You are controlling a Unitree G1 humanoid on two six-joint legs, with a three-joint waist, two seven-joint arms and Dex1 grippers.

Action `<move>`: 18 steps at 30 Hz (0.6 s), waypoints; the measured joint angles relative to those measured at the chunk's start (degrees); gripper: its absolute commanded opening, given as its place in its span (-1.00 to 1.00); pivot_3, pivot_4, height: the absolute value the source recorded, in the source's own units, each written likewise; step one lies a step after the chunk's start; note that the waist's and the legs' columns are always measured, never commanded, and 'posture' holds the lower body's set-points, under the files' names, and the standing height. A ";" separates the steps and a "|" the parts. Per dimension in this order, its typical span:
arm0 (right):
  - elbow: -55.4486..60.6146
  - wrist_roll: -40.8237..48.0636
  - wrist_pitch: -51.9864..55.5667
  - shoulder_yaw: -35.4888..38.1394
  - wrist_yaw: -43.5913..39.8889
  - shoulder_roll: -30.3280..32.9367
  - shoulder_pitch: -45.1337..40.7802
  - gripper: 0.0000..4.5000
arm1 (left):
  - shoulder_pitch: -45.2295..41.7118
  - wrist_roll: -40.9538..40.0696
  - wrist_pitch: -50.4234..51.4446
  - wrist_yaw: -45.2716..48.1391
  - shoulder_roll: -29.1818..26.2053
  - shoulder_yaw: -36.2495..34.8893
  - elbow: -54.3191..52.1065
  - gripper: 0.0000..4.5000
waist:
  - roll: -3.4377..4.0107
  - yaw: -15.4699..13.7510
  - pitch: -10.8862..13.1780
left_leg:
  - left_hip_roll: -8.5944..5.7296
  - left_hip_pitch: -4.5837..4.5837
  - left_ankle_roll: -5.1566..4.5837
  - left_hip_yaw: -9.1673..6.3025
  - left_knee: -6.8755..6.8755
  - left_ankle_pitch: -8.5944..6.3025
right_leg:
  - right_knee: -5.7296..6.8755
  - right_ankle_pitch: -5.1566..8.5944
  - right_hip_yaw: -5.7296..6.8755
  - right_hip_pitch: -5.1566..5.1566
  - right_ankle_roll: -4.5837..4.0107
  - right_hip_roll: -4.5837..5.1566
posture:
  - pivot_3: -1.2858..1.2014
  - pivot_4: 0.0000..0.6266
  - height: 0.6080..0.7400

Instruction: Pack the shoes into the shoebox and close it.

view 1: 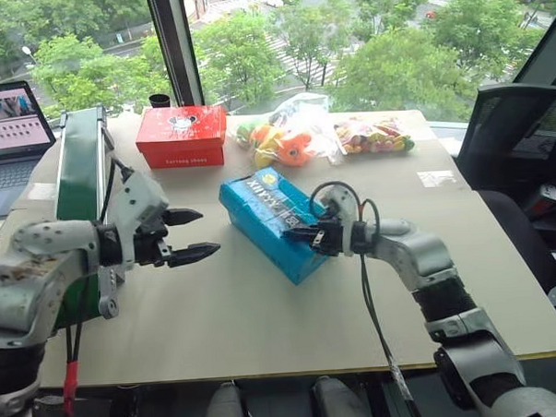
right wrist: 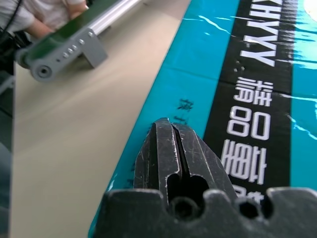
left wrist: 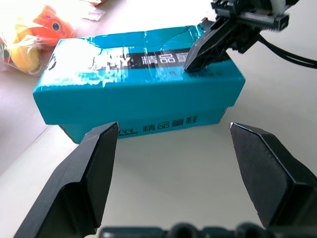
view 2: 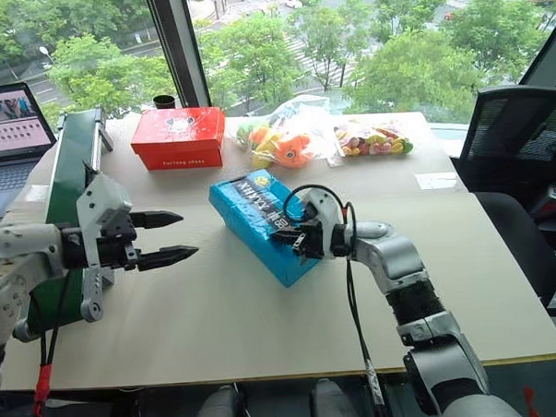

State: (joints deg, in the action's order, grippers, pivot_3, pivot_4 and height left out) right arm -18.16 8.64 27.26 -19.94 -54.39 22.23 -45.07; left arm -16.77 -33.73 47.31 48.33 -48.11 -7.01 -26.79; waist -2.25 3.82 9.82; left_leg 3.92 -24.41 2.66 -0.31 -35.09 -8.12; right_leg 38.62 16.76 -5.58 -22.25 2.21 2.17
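The turquoise-blue rectangular cardboard shoebox sits lid-up and closed near the middle of the tabletop, angled, black lettering band on top. No shoes in sight; I judge they're already inside, but can't confirm that.

My right gripper has its jaws pressed together, tips resting on the lid at the near end, close to the long edge. Reads as the final press to seat the lid.

To do it well:
- push straight down, not sideways; the box is light card and will skid or pivot on the smooth top
- run the pressure along the edge so the whole lid seats, not just one corner
- go easy, the lid may dent

My left gripper hovers just off the box's side, jaws spread wide, nothing between them. Good spot to brace the box if it slides.

Surface: pale beige board, flat. Further back, well apart from the blue box: a red cardboard box with white lettering and clear bags of colourful toys. A green conveyor unit runs along the left edge, laptop beyond it, black mesh chair on the right, windows onto trees.
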 measured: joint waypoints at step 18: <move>19.12 7.48 10.39 21.50 2.51 15.77 16.01 0.99 | 7.44 7.81 -13.49 -13.19 14.74 0.37 -0.92 0.70 | 0.02 -1.79 0.09 | -0.08 -0.49 -0.03 0.01 0.13 -0.08 | -0.59 -0.03 0.04 -0.17 0.00 0.15 | 0.03 -0.52 0.99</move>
State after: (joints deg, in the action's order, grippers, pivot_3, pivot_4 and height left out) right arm 0.96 16.12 37.65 1.55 -51.88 38.00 -29.05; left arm -9.34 -25.92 33.82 35.14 -33.37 -6.64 -27.71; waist -2.23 2.03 9.91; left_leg 3.84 -24.91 2.64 -0.30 -34.96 -8.21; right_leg 38.03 16.72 -5.55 -22.42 2.21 2.31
